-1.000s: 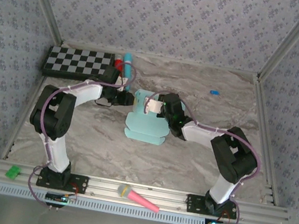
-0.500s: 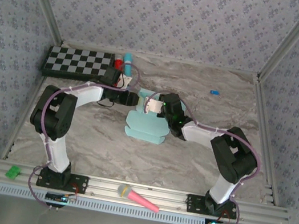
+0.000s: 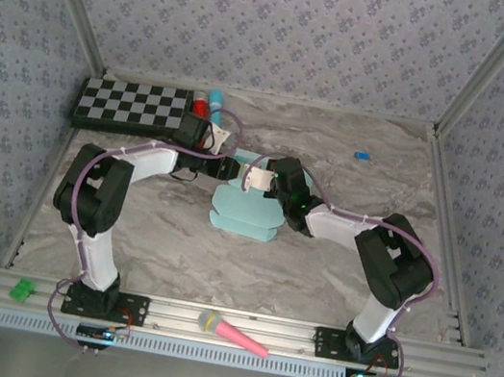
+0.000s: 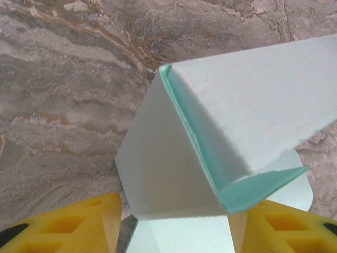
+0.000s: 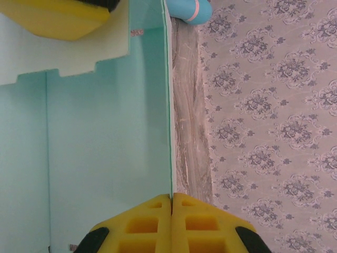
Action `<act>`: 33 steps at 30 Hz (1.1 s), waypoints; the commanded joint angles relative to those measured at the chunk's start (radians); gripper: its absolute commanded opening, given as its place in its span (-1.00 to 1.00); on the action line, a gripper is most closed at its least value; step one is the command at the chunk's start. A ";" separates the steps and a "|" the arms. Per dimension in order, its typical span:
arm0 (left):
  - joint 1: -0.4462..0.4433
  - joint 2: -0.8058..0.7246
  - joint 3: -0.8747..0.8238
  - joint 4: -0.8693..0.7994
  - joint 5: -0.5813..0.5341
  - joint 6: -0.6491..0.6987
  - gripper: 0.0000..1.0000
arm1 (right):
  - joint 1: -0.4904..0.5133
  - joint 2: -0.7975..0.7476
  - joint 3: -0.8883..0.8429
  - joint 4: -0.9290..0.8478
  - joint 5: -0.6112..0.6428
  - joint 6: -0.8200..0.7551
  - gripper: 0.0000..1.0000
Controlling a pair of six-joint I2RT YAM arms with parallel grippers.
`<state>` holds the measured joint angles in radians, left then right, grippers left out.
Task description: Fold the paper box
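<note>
The pale aqua paper box lies partly folded in the middle of the table, its far wall raised. My left gripper reaches in from the left and is open. Its yellow fingers straddle a folded white-and-aqua corner of the box, with a sliver of table showing beside the left finger. My right gripper comes from the right and is shut on the thin edge of an upright box wall. In the right wrist view the right gripper's jaws meet on that edge.
A checkerboard lies at the back left, with a turquoise marker and a red item beside it. A small blue piece sits at the back right. A pink microphone-shaped toy and a green block rest on the front rail.
My left gripper has moved to the right, up to the box's left corner. The right gripper has kept its hold on the raised wall.
</note>
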<state>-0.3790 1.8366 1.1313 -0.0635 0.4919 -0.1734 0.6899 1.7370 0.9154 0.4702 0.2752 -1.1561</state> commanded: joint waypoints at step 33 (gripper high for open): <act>-0.069 0.062 -0.136 0.432 -0.200 0.070 -0.26 | 0.032 0.020 0.027 -0.059 -0.032 0.039 -1.00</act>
<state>-0.4397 1.8816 0.9813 0.3267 0.2947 -0.1184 0.7029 1.7374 0.9218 0.4515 0.2752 -1.1370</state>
